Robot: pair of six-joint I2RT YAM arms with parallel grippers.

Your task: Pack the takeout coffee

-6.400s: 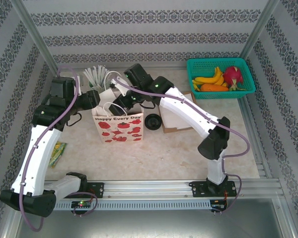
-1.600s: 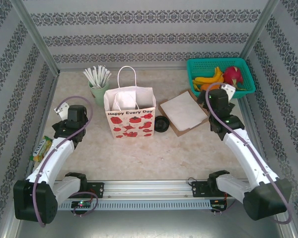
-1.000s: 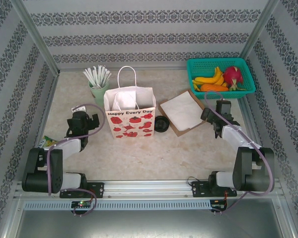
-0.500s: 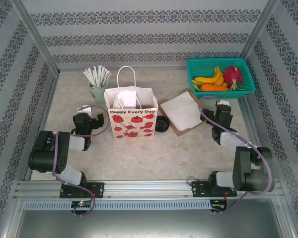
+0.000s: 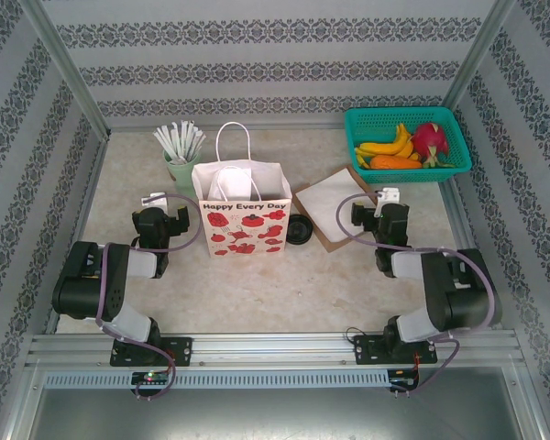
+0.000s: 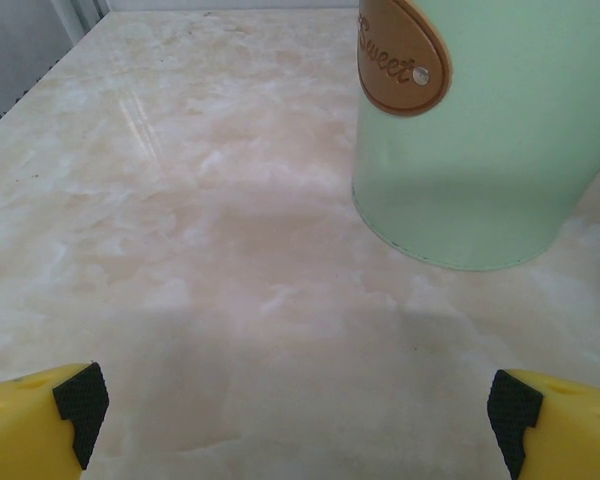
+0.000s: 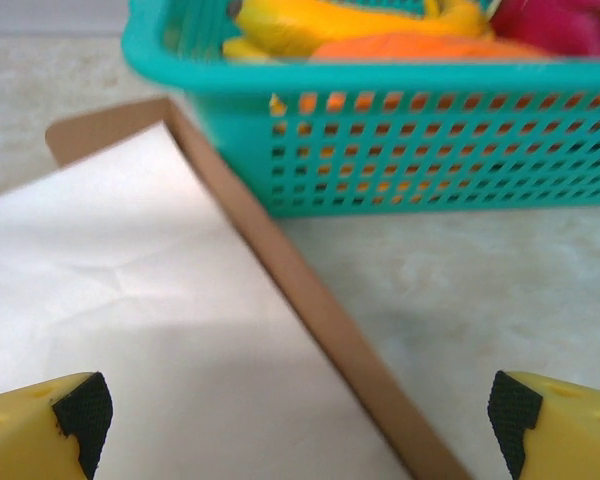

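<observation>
Both arms pulled off the paper bag (image 5: 241, 229) and folded low: left gripper (image 6: 295, 405) now faces the mint cup (image 6: 480, 150), right gripper (image 7: 295, 405) the cardboard tray (image 7: 310, 310).

Bag (image 5: 241, 220) centre, straw cup (image 5: 181, 172) behind its left, lid (image 5: 299, 229) then box (image 5: 335, 206) rightward, basket (image 5: 412, 173) beyond.

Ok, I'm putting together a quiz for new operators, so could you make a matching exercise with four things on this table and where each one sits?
Things:
1. mint-green cup
2. teal basket
3. black lid
4. paper bag

Places:
A. far right corner, with fruit inside
B. on the table between the bag and the cardboard tray
C. just left of the bag, toward the far edge
D. middle of the table, standing upright with its handles up

Pairs: 1-C, 2-A, 3-B, 4-D
</observation>
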